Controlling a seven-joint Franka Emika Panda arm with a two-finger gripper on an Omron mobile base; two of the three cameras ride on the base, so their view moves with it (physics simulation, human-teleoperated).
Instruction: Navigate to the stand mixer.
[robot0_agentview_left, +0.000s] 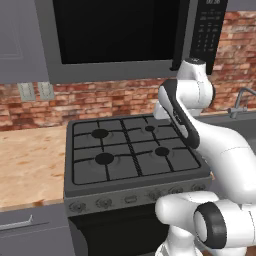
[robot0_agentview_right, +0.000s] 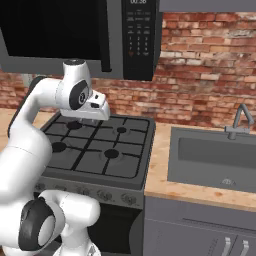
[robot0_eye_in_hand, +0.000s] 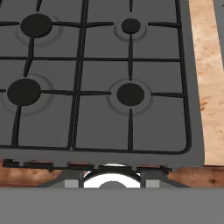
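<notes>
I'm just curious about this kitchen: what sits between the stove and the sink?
In the right base view, a bare strip of wooden countertop separates the stove from the sink. Nothing stands on that strip.

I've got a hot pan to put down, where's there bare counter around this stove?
The widest bare patch is the wooden counter left of the stove, running back to the brick wall. A narrower strip lies between the stove and the sink. The robot's arm hangs over the burners, so it is crowded there.
</notes>
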